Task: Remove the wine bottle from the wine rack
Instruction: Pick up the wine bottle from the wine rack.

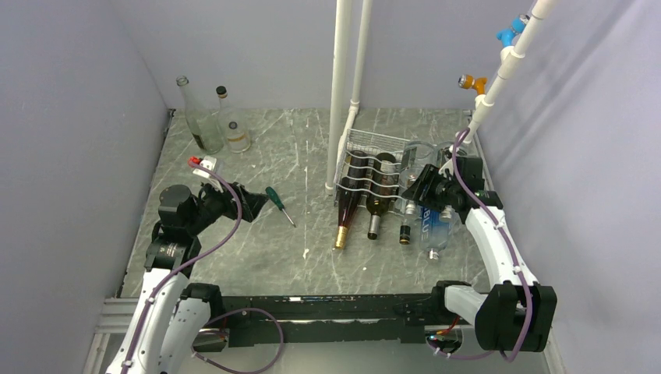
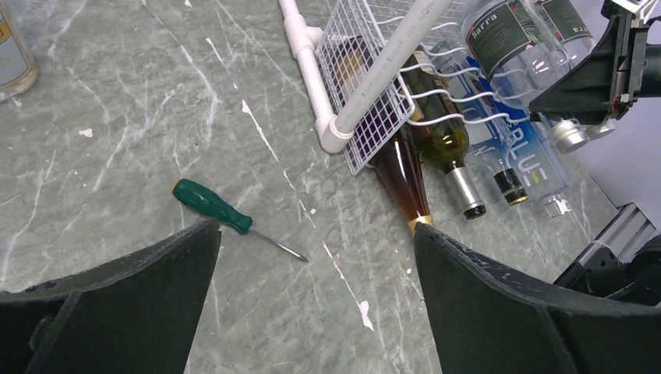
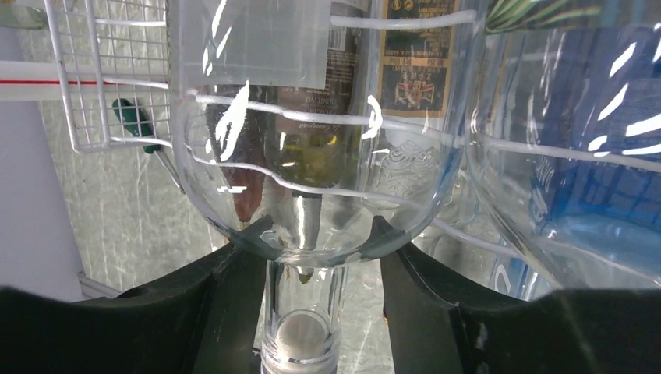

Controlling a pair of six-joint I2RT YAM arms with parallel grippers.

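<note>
Left gripper (image 1: pixel 253 204) is held wide open above the surface (image 1: pixel 257 148), beside a green screwdriver (image 1: pixel 278 204). Further right, the clear wine bottle (image 3: pixel 312 117) is lodged in the wine rack (image 1: pixel 366 144), its neck flanked by the right gripper (image 3: pixel 321 234), unclamped, with a gap seen on one side.

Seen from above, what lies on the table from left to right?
Tall clear bottle → shorter labelled bottle → green screwdriver → wine rack, holding gold-topped bottle → silver-necked bottle → small black-capped bottle → blue-lettered bottle.

Grey walls (image 1: pixel 70 93) enclose a grey marbled table (image 1: pixel 257 261)
</note>
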